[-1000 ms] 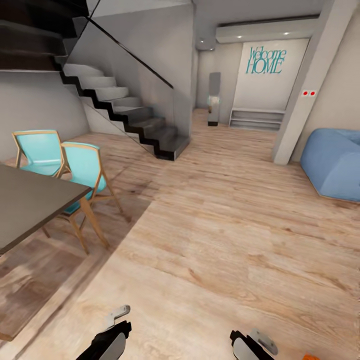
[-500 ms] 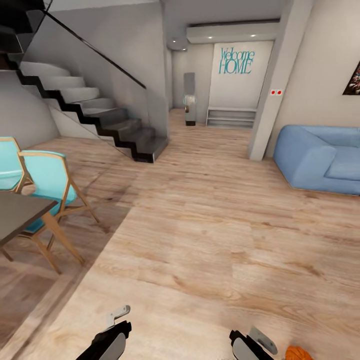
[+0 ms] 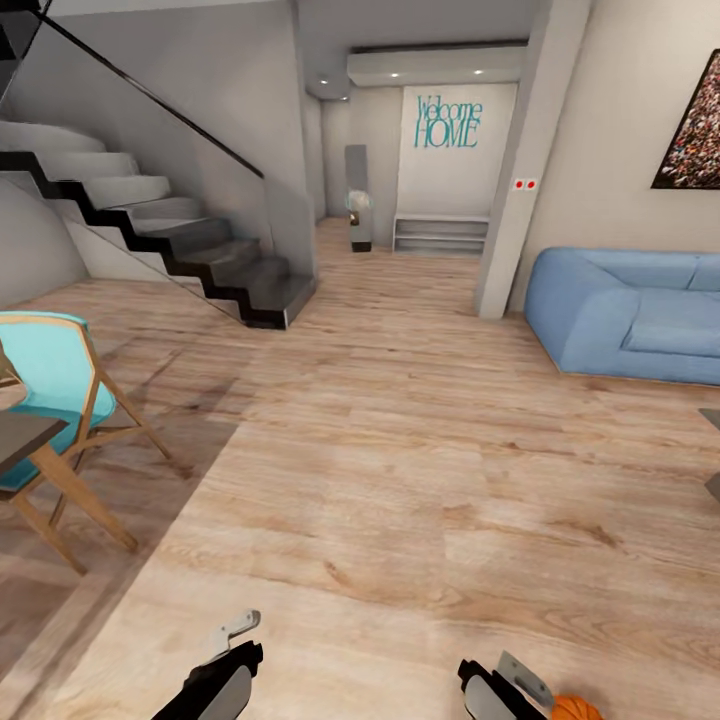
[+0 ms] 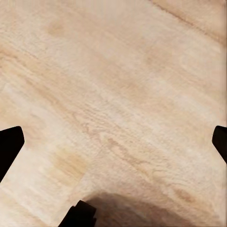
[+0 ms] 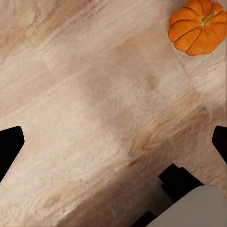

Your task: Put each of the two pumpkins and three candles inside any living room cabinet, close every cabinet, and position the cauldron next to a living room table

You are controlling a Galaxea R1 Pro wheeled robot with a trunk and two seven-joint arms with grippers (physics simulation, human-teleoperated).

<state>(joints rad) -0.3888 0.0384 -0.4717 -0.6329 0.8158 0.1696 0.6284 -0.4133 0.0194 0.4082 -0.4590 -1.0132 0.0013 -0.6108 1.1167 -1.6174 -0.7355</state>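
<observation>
One small ribbed orange pumpkin lies on the wooden floor at the bottom right of the head view, just right of my right gripper. In the right wrist view the same pumpkin rests on the floor well off to one side of the right gripper, whose dark fingertips stand wide apart with nothing between them. My left gripper hangs low at the bottom left. It is open over bare floorboards in the left wrist view. Candles, cabinet and cauldron are out of view.
A dark dining table corner and a turquoise chair stand at the left. Black stairs rise at the back left. A blue sofa sits at the right beside a pillar. A grey corner pokes in at the right edge.
The camera has swung to the right, so the stairs, chairs and dining table slid left and the sofa came in further. The pumpkin has slid left too. Both arms hold their pose.
</observation>
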